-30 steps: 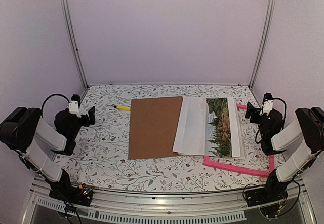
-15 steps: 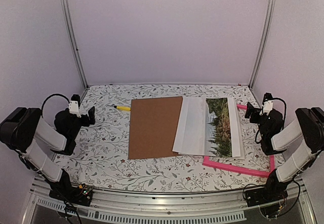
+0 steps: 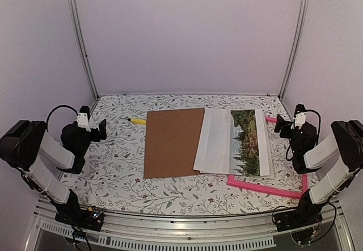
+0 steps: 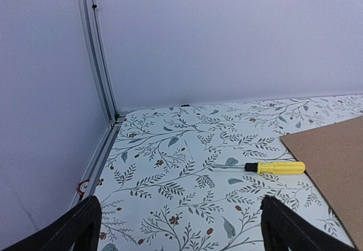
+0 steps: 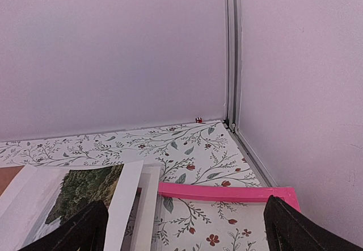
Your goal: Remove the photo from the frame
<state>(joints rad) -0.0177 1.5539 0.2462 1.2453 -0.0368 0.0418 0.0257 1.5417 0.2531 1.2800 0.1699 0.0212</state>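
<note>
The photo (image 3: 245,143), a print of dark trees with a wide white border, lies flat right of the table's middle. It covers the left part of the pink frame (image 3: 266,187), whose near and right rails stick out from under it. In the right wrist view the photo (image 5: 85,188) overlaps the frame's far rail (image 5: 221,193). My right gripper (image 3: 282,125) hovers open just right of the photo's far corner, its jaws (image 5: 181,231) wide and empty. My left gripper (image 3: 100,129) is open at the far left, jaws (image 4: 181,228) empty over bare tablecloth.
A plain brown backing board (image 3: 172,142) lies left of the photo, its edge tucked under the white paper (image 3: 212,140). A yellow screwdriver (image 3: 136,121) rests by the board's far-left corner, ahead of the left gripper (image 4: 275,167). Walls and metal posts (image 3: 85,46) enclose the floral table.
</note>
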